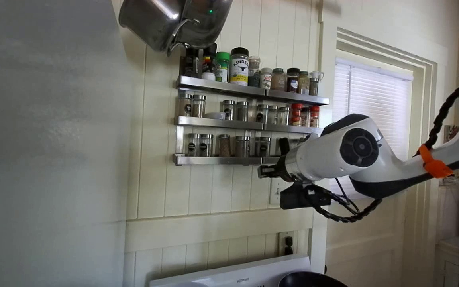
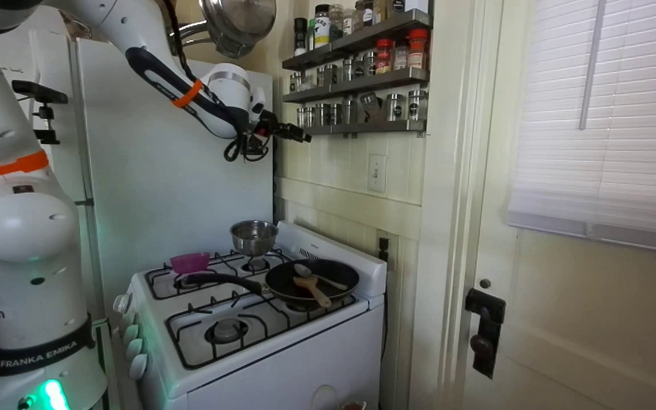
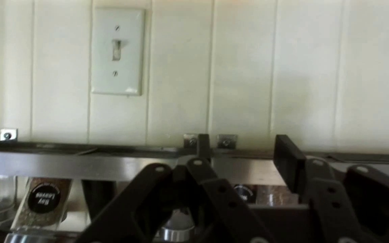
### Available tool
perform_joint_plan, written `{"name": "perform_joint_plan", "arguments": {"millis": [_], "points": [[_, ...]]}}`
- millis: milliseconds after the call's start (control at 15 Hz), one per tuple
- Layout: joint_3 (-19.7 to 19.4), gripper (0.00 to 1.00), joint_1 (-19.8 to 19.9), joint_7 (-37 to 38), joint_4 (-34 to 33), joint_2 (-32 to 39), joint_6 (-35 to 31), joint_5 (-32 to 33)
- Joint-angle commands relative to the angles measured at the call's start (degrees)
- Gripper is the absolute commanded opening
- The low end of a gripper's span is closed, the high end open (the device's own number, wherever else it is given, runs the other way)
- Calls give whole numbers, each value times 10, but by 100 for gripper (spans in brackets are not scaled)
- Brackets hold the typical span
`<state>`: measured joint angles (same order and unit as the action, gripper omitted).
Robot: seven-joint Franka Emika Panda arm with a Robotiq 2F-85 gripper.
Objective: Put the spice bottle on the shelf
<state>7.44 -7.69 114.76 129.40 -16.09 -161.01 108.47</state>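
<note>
The shelf is a silver rack of three tiers on the wall, full of spice jars; its rails show in both exterior views [image 1: 217, 160] [image 2: 362, 130] and, upside down, in the wrist view [image 3: 79, 165]. Which jar is the spice bottle I cannot tell. A jar labelled Bay Leaves [image 3: 42, 204] leans on the lowest tier; a tilted jar [image 2: 371, 107] also shows there in an exterior view. My gripper [image 1: 267, 171] is open and empty, just in front of and slightly below the lowest rail. It also shows in an exterior view [image 2: 307, 137] and the wrist view [image 3: 243, 152].
Steel pots [image 1: 173, 24] hang above the rack's end. A white stove [image 2: 271, 341] stands below, with a black pan [image 2: 328, 273] holding spoons, a steel pot [image 2: 254, 238] and a pink bowl [image 2: 190, 262]. A light switch [image 3: 117, 50] is below the rack.
</note>
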Motion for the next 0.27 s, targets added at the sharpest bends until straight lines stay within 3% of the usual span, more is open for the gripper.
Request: {"name": "perform_joint_plan", "arguments": {"millis": [0,67,133,200], "points": [[-22,84,-5,32,20,-20,-98,54],[-10,93,0,9,7,-4,-58,24],[-12,75,0,10,7,-5,-65,27],[-13,82,1,10,6,-5,-65,27]]}}
